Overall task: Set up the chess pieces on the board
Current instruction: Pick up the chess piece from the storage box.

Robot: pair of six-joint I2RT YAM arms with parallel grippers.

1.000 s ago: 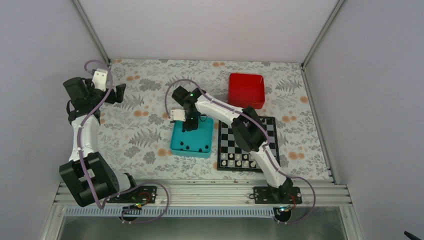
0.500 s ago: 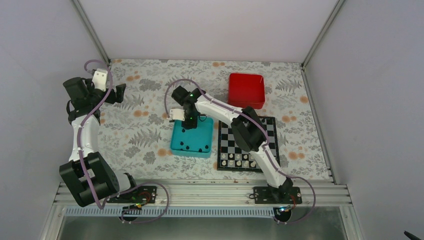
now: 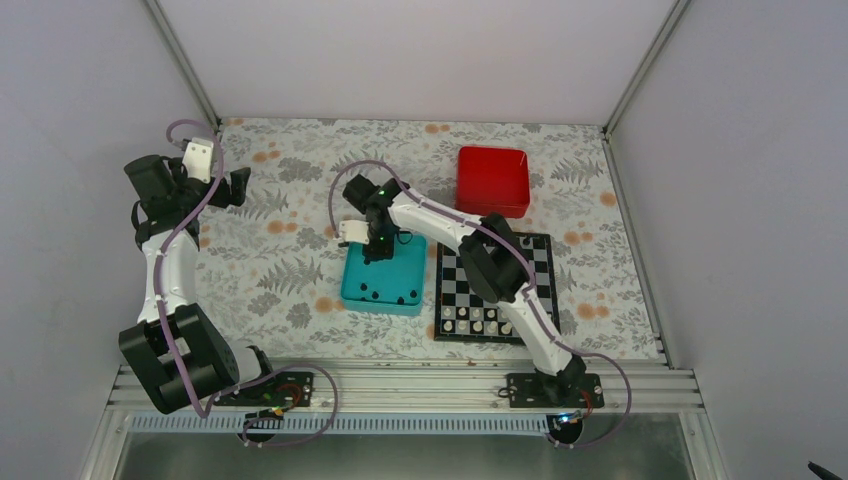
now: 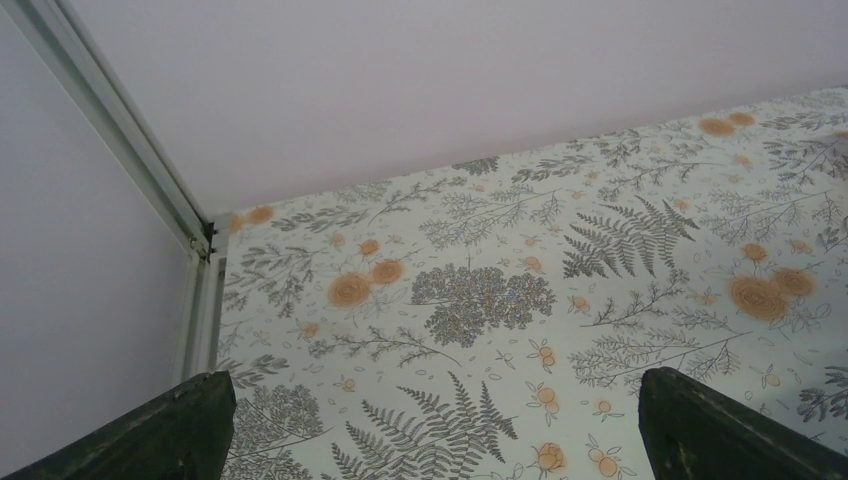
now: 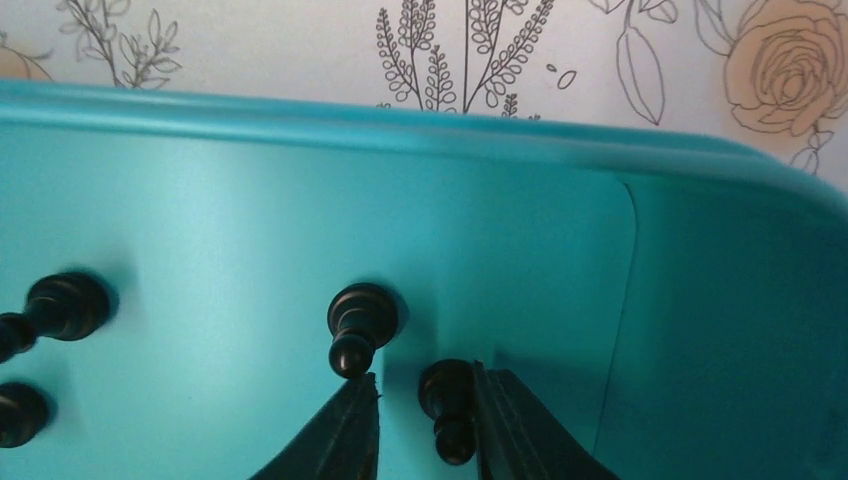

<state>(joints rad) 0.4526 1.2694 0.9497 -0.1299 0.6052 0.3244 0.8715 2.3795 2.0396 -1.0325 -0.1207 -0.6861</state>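
Observation:
Several black chess pieces (image 3: 385, 295) lie in the teal tray (image 3: 352, 288). My right gripper (image 3: 376, 254) is down in the tray's far part. In the right wrist view it (image 5: 425, 375) is open, its fingers on either side of one black pawn (image 5: 447, 395). The right finger touches the pawn and the left finger stands apart from it. A second pawn (image 5: 360, 320) stands just beyond the left fingertip. The board (image 3: 545, 250) lies right of the tray, with pale pieces (image 3: 470, 320) on its near rows. My left gripper (image 3: 240, 185) is open and empty at the far left (image 4: 430, 420).
A red tray (image 3: 493, 180) sits beyond the board. More black pieces (image 5: 65, 305) stand along the near side of the tray floor. The tray's left wall is close ahead of the right fingers. Enclosure walls and a metal post (image 4: 150, 160) border the floral mat.
My right gripper has shifted slightly left within the teal tray. The left arm has barely moved.

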